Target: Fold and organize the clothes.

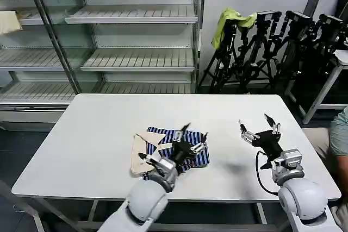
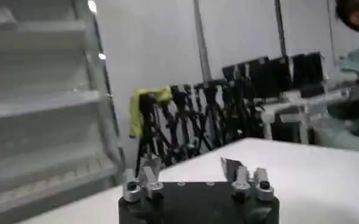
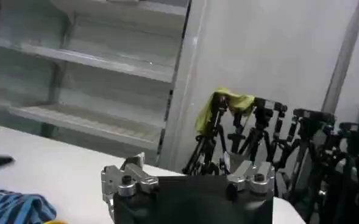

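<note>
- Head view: the striped shirt (image 1: 179, 148), folded into a small bundle with a cream part turned out at its left side, lies on the white desk (image 1: 98, 134) near the front edge, left of centre.
- Head view: the left pincer (image 1: 190, 132) hovers over the shirt, fingers spread apart and holding nothing.
- Head view: the right pincer (image 1: 256, 125) is raised above bare desk to the right of the shirt, well apart from it, fingers spread and empty.
- Left wrist view: the left pincer (image 2: 192, 171) has its fingers parted with nothing between them; beyond it stand tripods (image 2: 191, 119), one draped with a yellow-green cloth (image 2: 145, 106).
- Right wrist view: the right pincer (image 3: 190, 170) stands open and empty; a corner of the striped shirt (image 3: 14, 209) lies on the desk to one side of it, with shelves (image 3: 100, 61) behind.
</note>
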